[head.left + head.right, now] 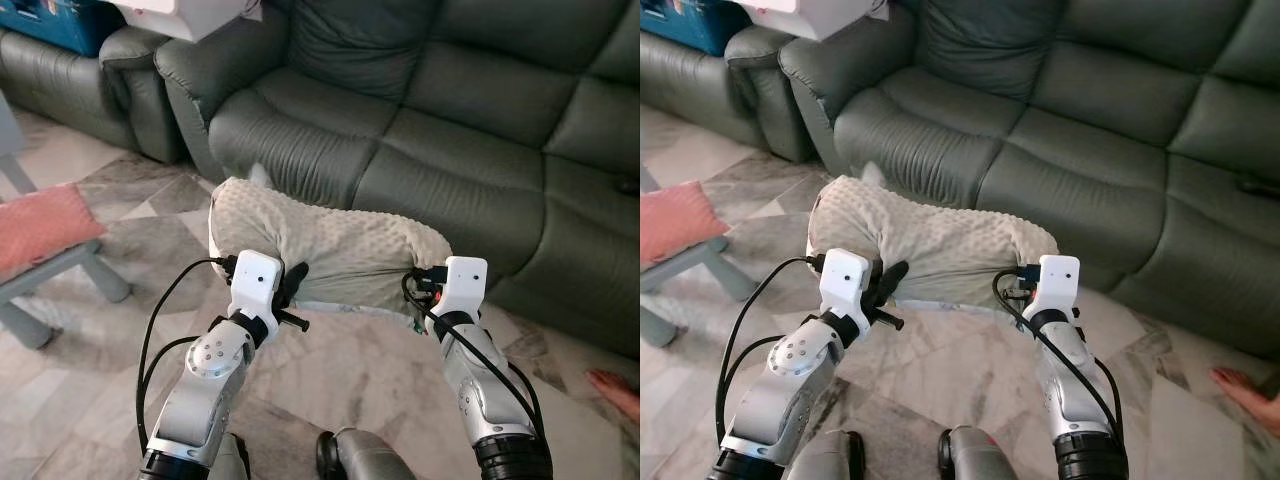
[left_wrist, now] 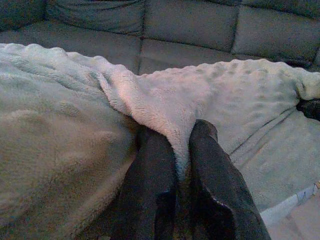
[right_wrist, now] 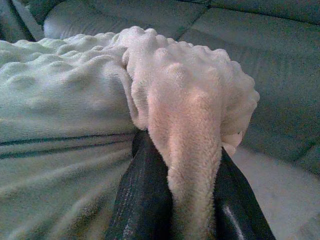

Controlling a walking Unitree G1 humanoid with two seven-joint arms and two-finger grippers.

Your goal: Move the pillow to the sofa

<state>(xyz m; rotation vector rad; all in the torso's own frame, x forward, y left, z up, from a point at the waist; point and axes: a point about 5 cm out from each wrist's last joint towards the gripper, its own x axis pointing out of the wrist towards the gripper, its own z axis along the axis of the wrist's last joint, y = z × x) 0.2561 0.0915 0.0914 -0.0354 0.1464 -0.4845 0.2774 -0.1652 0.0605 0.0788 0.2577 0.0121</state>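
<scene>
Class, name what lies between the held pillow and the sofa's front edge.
Nothing lies there: the pillow hangs just before the sofa; the head views show marble floor beneath.

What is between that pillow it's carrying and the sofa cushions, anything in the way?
Nothing visible. The left hand and right hand each pinch a fold of the pillow, held up in front of the sofa. The seat cushions right behind it look bare.
</scene>
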